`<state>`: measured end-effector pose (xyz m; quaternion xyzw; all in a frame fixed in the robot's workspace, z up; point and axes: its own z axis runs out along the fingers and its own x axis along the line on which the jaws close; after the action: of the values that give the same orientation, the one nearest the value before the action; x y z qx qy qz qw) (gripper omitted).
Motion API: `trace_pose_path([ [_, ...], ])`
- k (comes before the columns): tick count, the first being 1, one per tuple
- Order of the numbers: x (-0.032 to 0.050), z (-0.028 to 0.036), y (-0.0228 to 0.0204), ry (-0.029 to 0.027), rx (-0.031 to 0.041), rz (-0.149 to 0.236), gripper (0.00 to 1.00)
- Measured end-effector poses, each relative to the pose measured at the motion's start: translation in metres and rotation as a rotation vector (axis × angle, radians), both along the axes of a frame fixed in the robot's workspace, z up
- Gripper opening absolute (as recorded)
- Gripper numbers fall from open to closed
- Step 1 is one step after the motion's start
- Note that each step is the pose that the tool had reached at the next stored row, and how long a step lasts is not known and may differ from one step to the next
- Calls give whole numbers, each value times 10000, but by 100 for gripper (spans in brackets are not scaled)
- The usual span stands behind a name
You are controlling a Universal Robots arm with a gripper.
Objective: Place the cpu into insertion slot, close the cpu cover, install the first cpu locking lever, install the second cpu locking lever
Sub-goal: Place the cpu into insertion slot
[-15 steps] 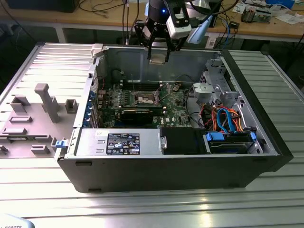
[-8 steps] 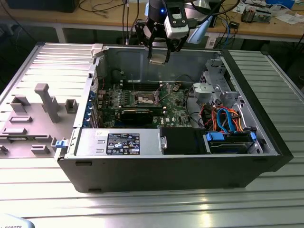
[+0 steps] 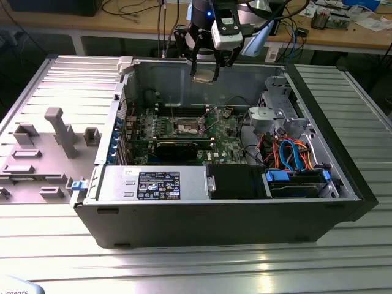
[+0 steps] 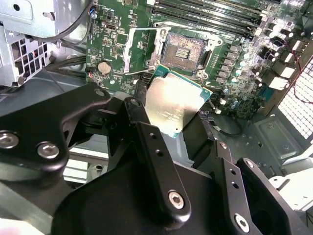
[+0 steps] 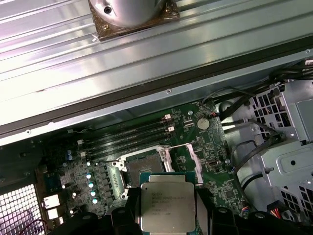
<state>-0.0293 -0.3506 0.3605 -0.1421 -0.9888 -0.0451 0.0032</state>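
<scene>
Cpu point(image 5: 167, 208) is pinched at opposite edges by the gripper point(image 3: 204, 72), silver face turned gripperward and tan underside turned toward the green board point(image 3: 228, 131). It is held above the uncovered insertion slot point(image 4: 183, 50), apart from it, over the open computer case point(image 3: 214, 220) on the ribbed metal table point(image 3: 184, 269).

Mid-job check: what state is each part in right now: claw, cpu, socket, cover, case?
claw: shut on the cpu.
cpu: held in the air above the board, not seated.
insertion slot: empty, pin field uncovered.
cpu cover: swung open beside the slot.
computer case: side open.
</scene>
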Motion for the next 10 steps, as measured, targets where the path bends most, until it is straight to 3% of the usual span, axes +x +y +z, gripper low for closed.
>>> trace_pose_path([
  [3,-2,0,0,-1,0,-141,54],
  [10,-3,-5,0,0,-1,-886,54],
])
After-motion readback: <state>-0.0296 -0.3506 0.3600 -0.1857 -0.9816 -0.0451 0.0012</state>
